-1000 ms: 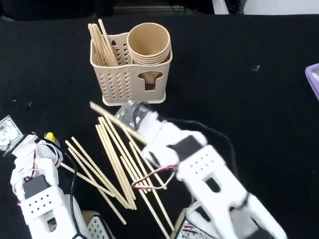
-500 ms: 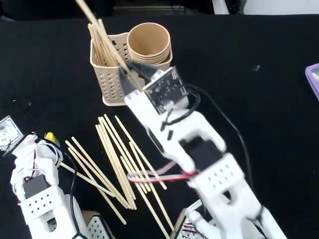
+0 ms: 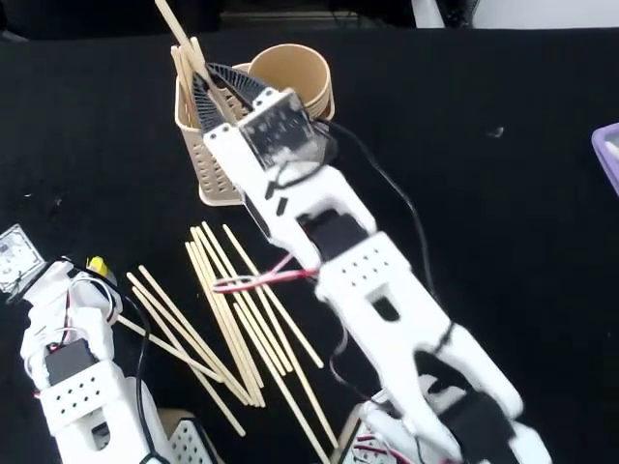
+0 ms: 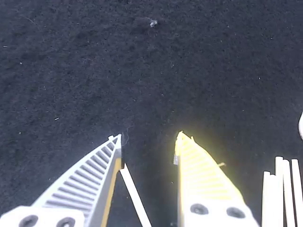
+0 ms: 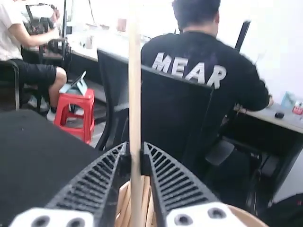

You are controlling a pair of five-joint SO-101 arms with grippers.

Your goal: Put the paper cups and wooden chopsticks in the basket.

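Left claw [image 4: 147, 139]: front-left corner of the desk [image 3: 503, 242], jaws apart.
Loose sticks [image 3: 227, 319]: fanned out by the front edge.
Right claw [image 5: 134, 149]: clamped on one stick [image 3: 174, 24], over the basket [image 3: 218, 169].
Cups [image 3: 295, 72]: stacked in the basket, toward the far edge.

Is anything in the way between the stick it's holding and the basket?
Nothing visible is. The right tool holds the chopstick over the basket, above the side where other chopsticks already stand. The paper cups sit in the other side.
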